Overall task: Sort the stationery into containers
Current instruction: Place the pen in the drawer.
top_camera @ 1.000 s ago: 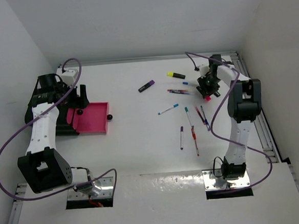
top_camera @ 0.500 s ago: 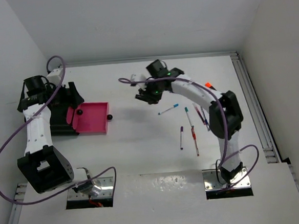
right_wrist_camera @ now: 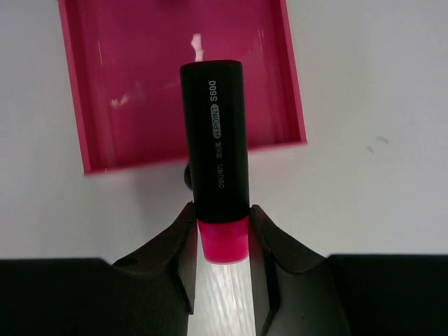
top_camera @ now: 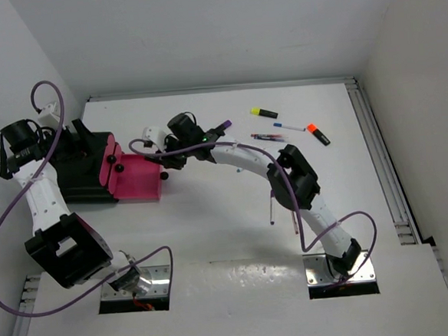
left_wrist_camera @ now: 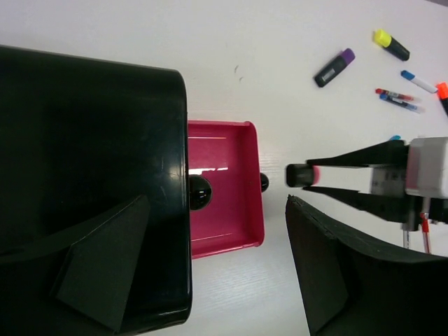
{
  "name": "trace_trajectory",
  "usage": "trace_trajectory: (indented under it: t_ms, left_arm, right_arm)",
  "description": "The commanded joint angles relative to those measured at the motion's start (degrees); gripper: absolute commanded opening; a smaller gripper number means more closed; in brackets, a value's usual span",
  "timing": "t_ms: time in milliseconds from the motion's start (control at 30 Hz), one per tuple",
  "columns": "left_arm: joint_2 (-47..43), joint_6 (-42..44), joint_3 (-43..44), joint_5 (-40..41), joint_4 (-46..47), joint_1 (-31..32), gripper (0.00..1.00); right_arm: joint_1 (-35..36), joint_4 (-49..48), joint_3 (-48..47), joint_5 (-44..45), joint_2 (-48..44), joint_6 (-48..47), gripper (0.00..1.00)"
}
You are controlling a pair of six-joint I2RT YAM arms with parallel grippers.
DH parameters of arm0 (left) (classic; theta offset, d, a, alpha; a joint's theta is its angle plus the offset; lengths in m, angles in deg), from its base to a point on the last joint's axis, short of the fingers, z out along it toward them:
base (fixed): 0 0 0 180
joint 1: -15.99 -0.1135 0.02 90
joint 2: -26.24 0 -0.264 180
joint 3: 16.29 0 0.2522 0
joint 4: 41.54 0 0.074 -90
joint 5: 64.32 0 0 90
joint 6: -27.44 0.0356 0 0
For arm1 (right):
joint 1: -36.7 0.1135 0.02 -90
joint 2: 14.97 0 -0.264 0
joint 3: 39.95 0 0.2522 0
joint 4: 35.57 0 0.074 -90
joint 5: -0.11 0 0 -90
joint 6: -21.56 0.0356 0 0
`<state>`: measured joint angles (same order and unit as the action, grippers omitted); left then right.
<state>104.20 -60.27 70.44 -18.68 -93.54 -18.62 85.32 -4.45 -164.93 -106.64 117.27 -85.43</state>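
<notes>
White table [top_camera: 214, 245], white walls [top_camera: 199, 31] all round, and from overhead the right arm [top_camera: 242, 155] is stretching clean across toward the left edge, where the pink tray [top_camera: 137, 191] is sitting tight against the black box [top_camera: 79, 182]. At the tray's right rim the right gripper [top_camera: 162, 157] is hanging. Toward the far right corner loose stock is waiting: a yellow highlighter [top_camera: 264, 112], an orange highlighter [top_camera: 318, 134], a blue-capped pen [top_camera: 288, 123], with more pens [top_camera: 292, 213] lying nearer the front edge.

Over to the left wrist camera: the left gripper [left_wrist_camera: 218, 201] is hovering above box and tray, jaws spread wide, gripping nothing. The right gripper is poking in from the right, carrying the pink highlighter [left_wrist_camera: 302, 175], its black body pointing at the tray.

Right wrist camera: the jaws are pinching the highlighter's pink cap, and the black body is jutting forward, overlapping the tray's floor from this angle. How high it is riding, I cannot tell.

This looks like the delivery step for one highlighter. My read: the next move is calling for slightly more reach so the whole marker is clearing the rim, then parting the jaws low so nothing is bouncing out. Plenty of sorting is left.
</notes>
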Motion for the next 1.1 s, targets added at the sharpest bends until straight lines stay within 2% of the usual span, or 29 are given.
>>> trace_trajectory:
  t_ms: [0,133,300,500,1067]
  left_arm:
    - [-0.3,0.4,1.1,-4.5,0.4,-1.1,0.85]
    - [-0.7,1.0,0.9,-4.1,0.4,-1.2,0.85]
    - [-0.4,1.6,0.2,-4.1,-0.2,-1.8,0.85]
    - [-0.3,3.1,0.2,-4.2,-1.4,-3.1,0.86]
    - [0.8,6.4,0.9,-4.2,-4.4,-4.8,0.85]
  right_arm:
    - [0.6,-12.7,-1.9,-1.4,0.7,4.8,0.0]
    - [2.3,-22.5,-0.3,-1.4,1.5,7.1,0.0]
    - [3.4,-25.2,-3.5,-2.8,5.3,8.6,0.0]
    - [4.0,-31.7,-1.8,-5.7,6.5,13.1,0.0]
    - [6.6,-26.7,-0.7,-12.2,9.0,9.5,0.0]
